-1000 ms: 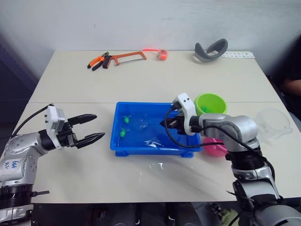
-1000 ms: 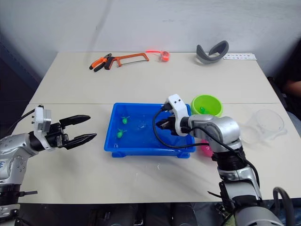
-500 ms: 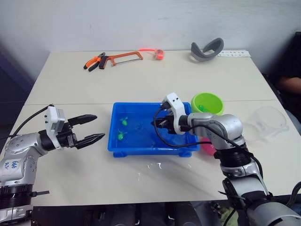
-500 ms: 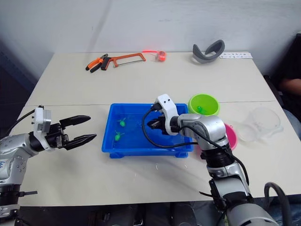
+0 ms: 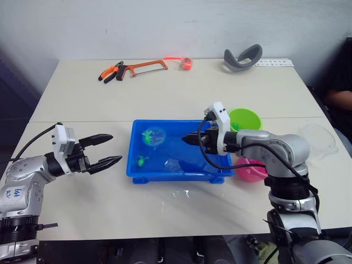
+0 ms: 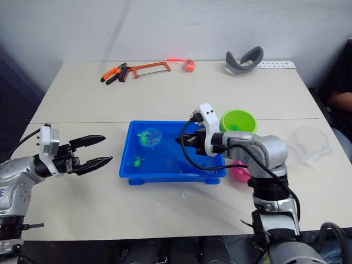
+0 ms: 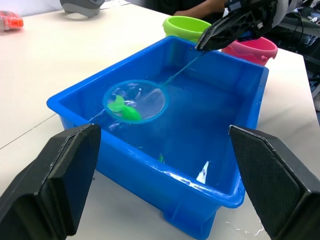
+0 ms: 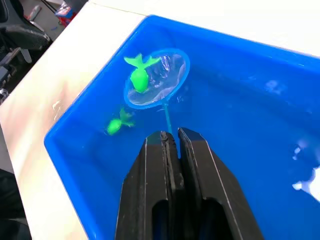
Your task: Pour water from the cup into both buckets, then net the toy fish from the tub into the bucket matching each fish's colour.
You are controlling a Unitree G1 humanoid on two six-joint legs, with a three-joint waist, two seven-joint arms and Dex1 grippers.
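Right wrist view: the right hand [image 8: 167, 137] is closed tight on the thin handle of the net [image 8: 157, 79], whose hoop is held above the water in the tub [image 8: 260, 60] with one green fish [image 8: 139, 77] lying in the mesh. A second green fish [image 8: 115, 125] floats in the water just beside the hoop, near the tub's wall.

Left eye view: the tub [image 5: 137, 168] sits mid-table, towards the near edge. The green bucket [image 5: 245, 118] is touching or just beside the tub on its right, with the pink bucket [image 5: 250, 169] nearer the table's near edge. The cup [image 5: 319, 140] rests well out towards the right edge. The left hand [image 5: 110, 149] hovers over the table left of the tub, fingers spread wide, nothing held.

Step judged in hand: netting, green fish caught and lifted. Pouring appears done, though water in the buckets cannot be confirmed.

Next move, as judged: the net is to be carried level across the tub to the green bucket, then tipped over its mouth. A tilt on the way would risk dropping the fish back.
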